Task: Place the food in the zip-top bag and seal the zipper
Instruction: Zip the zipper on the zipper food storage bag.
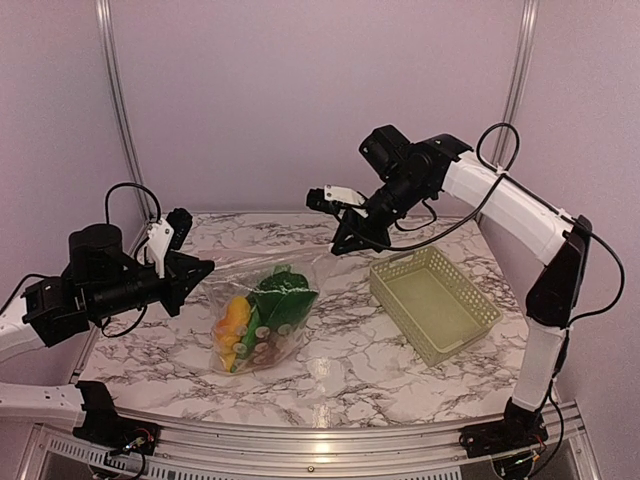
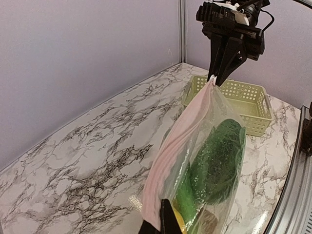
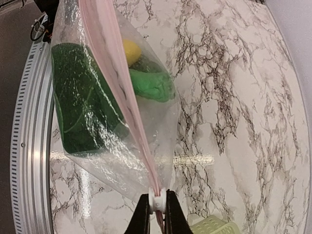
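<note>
The clear, crinkly plastic zip-top bag (image 1: 262,300) hangs stretched between the two arms above the marble-patterned table (image 1: 400,390); whether its lower end touches the table cannot be told. The left gripper (image 1: 203,268) is pinched narrow on the bag's near top corner. The right gripper (image 1: 342,243) is clamped on the small whitish slider tab (image 3: 157,202) at the far end of the pink-tinted zipper strip (image 2: 180,131), which runs taut from one gripper to the other. Inside the bag sit the long green leafy vegetable (image 1: 283,295), the orange-yellow oblong piece (image 1: 233,318) and a yellow round fruit (image 3: 130,50). The pale green lattice basket (image 1: 430,305) stands on the table just below and to the right of the right gripper.
</note>
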Motion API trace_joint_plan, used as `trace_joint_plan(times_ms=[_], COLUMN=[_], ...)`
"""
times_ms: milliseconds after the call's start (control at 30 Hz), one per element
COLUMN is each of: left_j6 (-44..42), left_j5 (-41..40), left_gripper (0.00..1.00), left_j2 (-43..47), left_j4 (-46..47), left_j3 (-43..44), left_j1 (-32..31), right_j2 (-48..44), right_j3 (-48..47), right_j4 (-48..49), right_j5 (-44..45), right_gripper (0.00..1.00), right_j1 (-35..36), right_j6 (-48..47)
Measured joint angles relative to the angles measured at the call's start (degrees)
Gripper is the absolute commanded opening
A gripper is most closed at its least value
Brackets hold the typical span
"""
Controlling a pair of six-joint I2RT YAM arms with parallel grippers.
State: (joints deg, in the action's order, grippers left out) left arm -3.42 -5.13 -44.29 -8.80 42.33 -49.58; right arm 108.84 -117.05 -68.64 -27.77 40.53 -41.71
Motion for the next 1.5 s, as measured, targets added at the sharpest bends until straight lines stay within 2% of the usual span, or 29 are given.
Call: trace_joint_plan(times_ms=[767, 1200, 1267, 1333, 1433, 1500], left_j6=[0.46, 3.96, 4.55, 4.74, 5.79, 5.68], left_j5=[0.66, 2.12, 2.14, 2.23, 2.60, 3.17], left_gripper=[0.00, 0.00, 0.16, 0.27, 0.50, 0.61], left_j2=[-5.81, -8.24, -8.79, -9.68, -12.13, -14.36], left_j4=[4.13, 6.03, 5.95, 5.60, 3.52, 1.92], left_j3=[0.96, 1.99, 2.86, 4.46, 8.98, 13.22], left_j1=[0.48, 0.94, 0.94, 1.03, 1.40, 1.55], right_j2=[-0.94, -3.34, -3.52, -3.54, -3.54, -3.52], right_j3=[1.14, 4.17, 4.09, 3.21, 0.52, -2.12], right_j4=[-2.01, -2.25, -2.58, -3.65, -5.62, -6.56], right_j5=[2.01, 0.15, 0.15, 0.13, 0.44, 0.92], right_gripper=[0.07, 0.09, 0.09, 0.09, 0.09, 0.09], right_j1=[-1.68, -4.15, -4.35, -4.55, -5.16, -5.53], right_j6=[-2.36, -5.86, -6.78, -7.48, -8.04, -8.20])
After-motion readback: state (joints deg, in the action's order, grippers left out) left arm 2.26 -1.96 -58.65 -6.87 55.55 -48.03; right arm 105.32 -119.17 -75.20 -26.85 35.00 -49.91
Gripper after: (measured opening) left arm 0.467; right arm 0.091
